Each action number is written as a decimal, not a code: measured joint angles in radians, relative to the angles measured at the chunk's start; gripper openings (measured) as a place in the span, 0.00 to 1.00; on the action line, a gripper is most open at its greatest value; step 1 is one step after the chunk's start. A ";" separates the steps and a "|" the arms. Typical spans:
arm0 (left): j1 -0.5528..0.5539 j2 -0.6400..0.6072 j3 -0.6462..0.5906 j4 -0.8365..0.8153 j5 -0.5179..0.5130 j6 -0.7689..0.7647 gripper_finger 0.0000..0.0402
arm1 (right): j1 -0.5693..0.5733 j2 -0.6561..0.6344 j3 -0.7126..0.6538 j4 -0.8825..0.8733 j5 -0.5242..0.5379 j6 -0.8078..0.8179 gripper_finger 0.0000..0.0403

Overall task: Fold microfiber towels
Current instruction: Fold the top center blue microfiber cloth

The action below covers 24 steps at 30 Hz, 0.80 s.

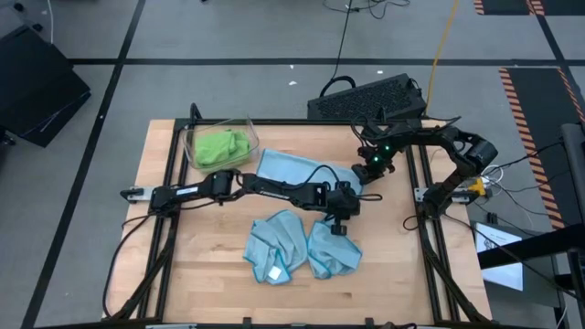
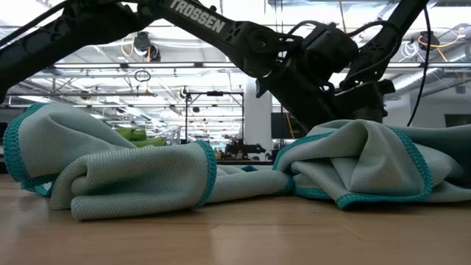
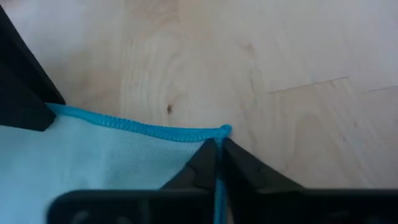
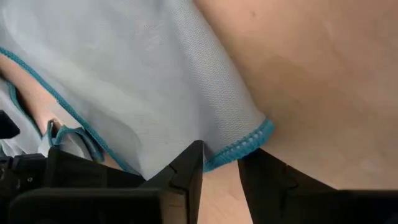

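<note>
A flat light blue microfiber towel (image 1: 291,169) is spread on the wooden tabletop (image 1: 164,274), in the far middle, and is held at one corner, apparently so that it can be folded over. The left pincer (image 1: 343,203) is pressed together on the near right corner of this cloth; in the left wrist view the teal stitched hem (image 3: 149,129) is seen running into the closed fingertips. The right pincer (image 1: 373,164) sits at the far right corner, and in the right wrist view the hemmed corner (image 4: 249,142) lies between fingers that stand slightly apart; it is being let go.

Two further light blue crumpled towels (image 1: 297,245) lie near the front middle of the tabletop, touching each other, presumably waiting their turn. Lime green towels (image 1: 219,146) are piled in a clear plastic bin (image 1: 249,128) at the far left.

Only the high view gives the whole layout and the bin. The low view shows the bulk and loose folds of the two crumpled cloths (image 2: 140,180), behind which the flat towel is hidden. The left wrist view alone shows the corner grip.
</note>
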<state>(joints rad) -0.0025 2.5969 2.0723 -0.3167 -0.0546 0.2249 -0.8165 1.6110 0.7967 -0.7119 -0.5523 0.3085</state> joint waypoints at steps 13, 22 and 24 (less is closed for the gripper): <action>-0.003 -0.044 -0.008 -0.011 -0.068 -0.079 0.01 | -0.001 -0.175 -0.001 -0.103 0.008 -0.046 0.52; -0.013 -0.087 -0.008 -0.042 -0.099 -0.192 0.00 | -0.002 -0.410 -0.001 -0.112 0.054 -0.240 0.69; -0.018 -0.092 -0.008 -0.049 -0.098 -0.194 0.00 | 0.002 -0.464 -0.001 -0.117 0.055 -0.331 0.68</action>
<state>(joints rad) -0.0205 2.5048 2.0640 -0.3653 -0.1523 0.0307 -0.8143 1.1471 0.7956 -0.8293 -0.4975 -0.0221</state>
